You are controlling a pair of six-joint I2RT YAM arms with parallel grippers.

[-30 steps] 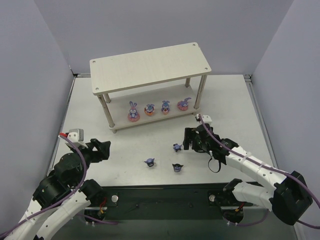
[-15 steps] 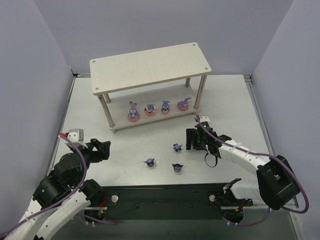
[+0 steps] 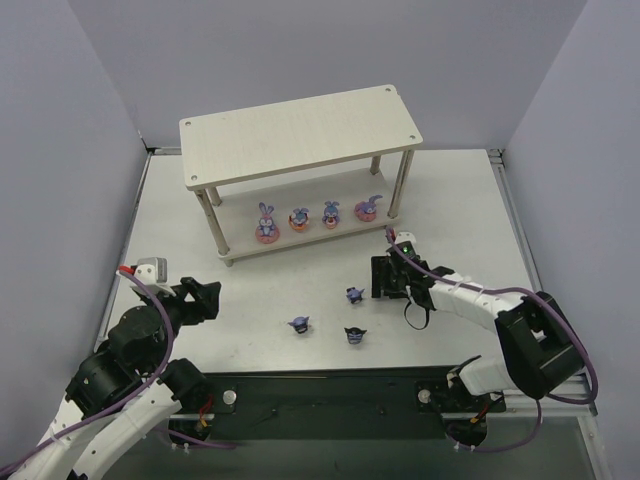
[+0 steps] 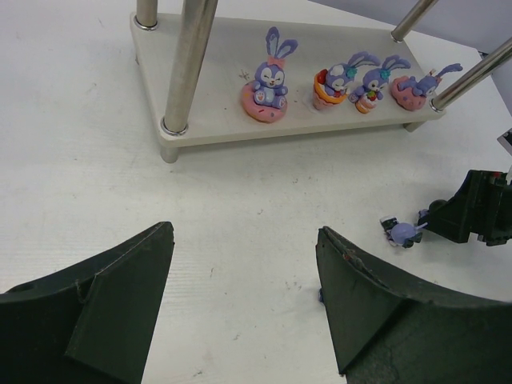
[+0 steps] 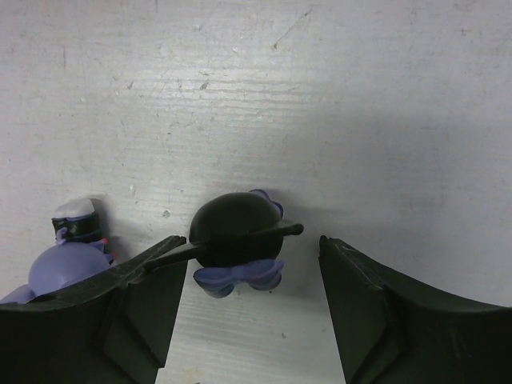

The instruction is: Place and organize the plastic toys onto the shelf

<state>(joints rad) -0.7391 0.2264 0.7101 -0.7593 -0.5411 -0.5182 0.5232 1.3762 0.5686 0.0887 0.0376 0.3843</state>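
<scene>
While the right gripper [image 5: 250, 244] is sitting partly open around one dark figure [image 5: 236, 226] on the table [image 5: 360, 96], a second figure [image 5: 68, 258] is crowding just outside one finger, four bunnies [image 4: 270, 76] are lining the shelf [image 3: 300, 130] lower board, and the left gripper [image 4: 242, 232] is hovering wide open.

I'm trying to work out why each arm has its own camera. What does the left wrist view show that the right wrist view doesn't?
Only the left wrist view shows the shelf, with four bunnies lined up on its lower board, and the open left gripper holding nothing. Only the right wrist view gives a close look at a dark figure standing between the open fingers of the right gripper. Both show the white table, the right gripper itself, and probably the same small purple figure beside it.
</scene>
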